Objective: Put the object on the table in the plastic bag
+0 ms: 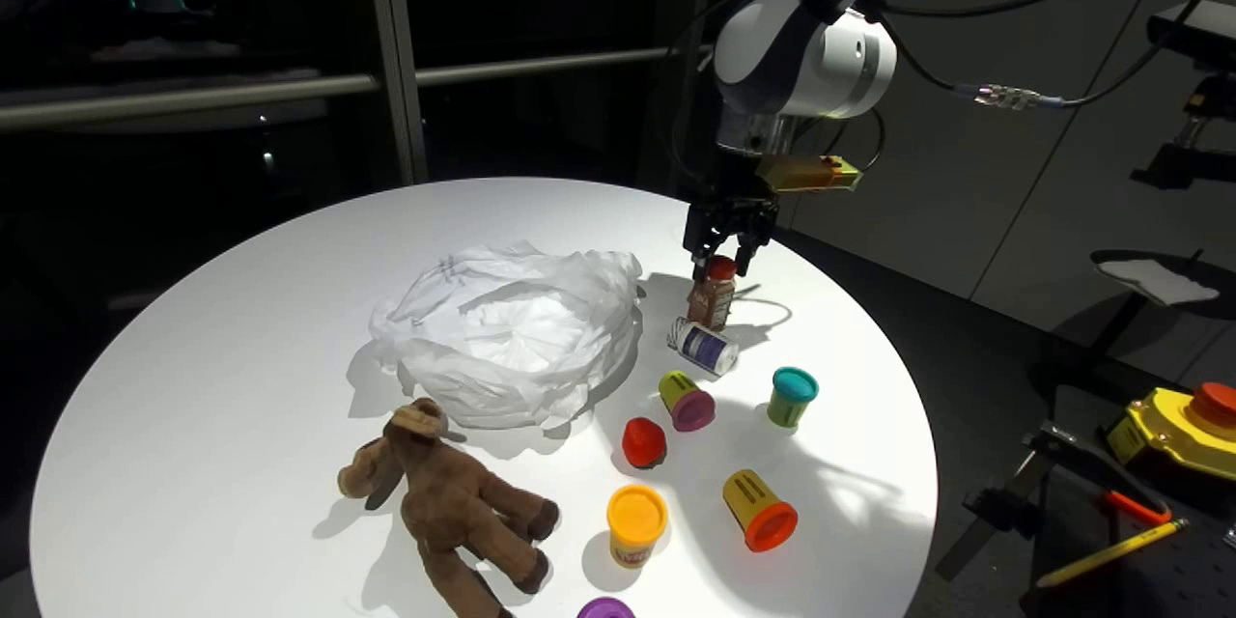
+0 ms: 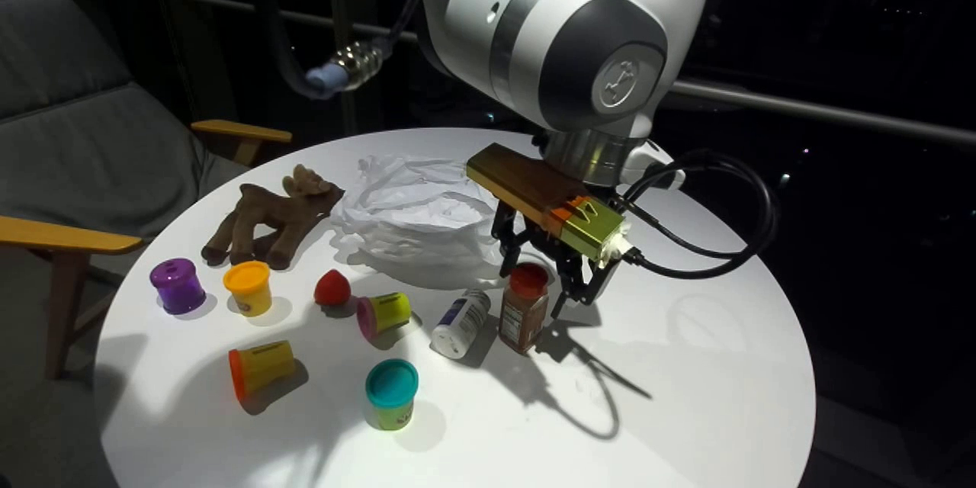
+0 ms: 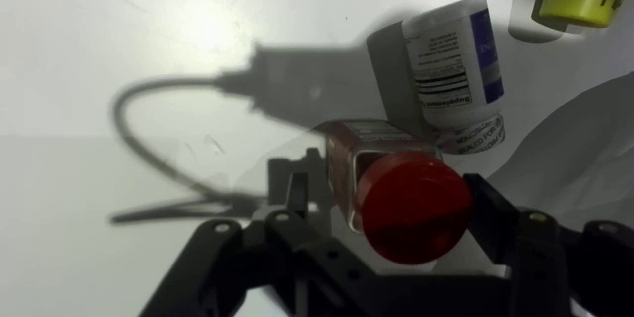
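Observation:
A square clear bottle with a red cap and reddish-brown contents point(image 1: 713, 304) stands upright on the white table; it also shows in the other views point(image 2: 523, 316) point(image 3: 415, 208). My gripper point(image 1: 720, 268) is above it, pointing down, with its fingers on either side of the red cap. In the wrist view the gripper point(image 3: 388, 198) is open: a gap shows between the left finger and the cap, while the right finger is at or very near the cap's edge. The white plastic bag point(image 1: 603, 294) lies open and crumpled near the table's middle; it also shows in an exterior view point(image 2: 419, 255).
A white supplement bottle point(image 3: 453, 64) lies on its side close beside the red-capped bottle. Several tubs, including teal point(image 2: 393, 393), orange-yellow point(image 2: 248, 290) and purple point(image 2: 177, 286) ones, a red strawberry-like object point(image 1: 643, 442) and a brown plush animal point(image 1: 454, 492) are on the table point(image 1: 241, 309).

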Controlling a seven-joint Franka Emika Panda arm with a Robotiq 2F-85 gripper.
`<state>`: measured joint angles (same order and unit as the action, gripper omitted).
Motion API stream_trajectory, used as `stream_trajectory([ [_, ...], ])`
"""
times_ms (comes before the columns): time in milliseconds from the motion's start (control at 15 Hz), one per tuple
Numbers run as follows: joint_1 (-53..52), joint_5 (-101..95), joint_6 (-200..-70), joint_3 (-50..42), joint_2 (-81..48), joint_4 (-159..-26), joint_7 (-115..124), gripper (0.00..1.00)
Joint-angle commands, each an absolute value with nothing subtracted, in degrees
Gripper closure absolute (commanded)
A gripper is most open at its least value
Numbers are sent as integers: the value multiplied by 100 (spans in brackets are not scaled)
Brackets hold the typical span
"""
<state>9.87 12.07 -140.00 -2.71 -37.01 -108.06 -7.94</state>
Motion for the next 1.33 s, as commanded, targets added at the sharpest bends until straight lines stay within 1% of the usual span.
stream_trajectory([
  [0, 1068, 1074, -14132, -210, -3773, -10646, -869, 51],
  [133, 1067, 1040, -14121, -222, -3738, -10661, -838, 65],
  [200, 1078, 1058, -14142, -214, -3719, -10673, -822, 73],
  [267, 1086, 1086, -14114, -214, -3683, -10678, -781, 76],
  [533, 940, 1051, -13988, -231, -3341, -10714, -554, 76],
  [867, 327, 675, -13956, -218, -2794, -10594, -44, 76],
  [1067, -193, 310, -13858, -143, -2967, -10236, 479, 76],
  [1267, -437, 206, -13696, -18, -3369, -9744, 626, 76],
])
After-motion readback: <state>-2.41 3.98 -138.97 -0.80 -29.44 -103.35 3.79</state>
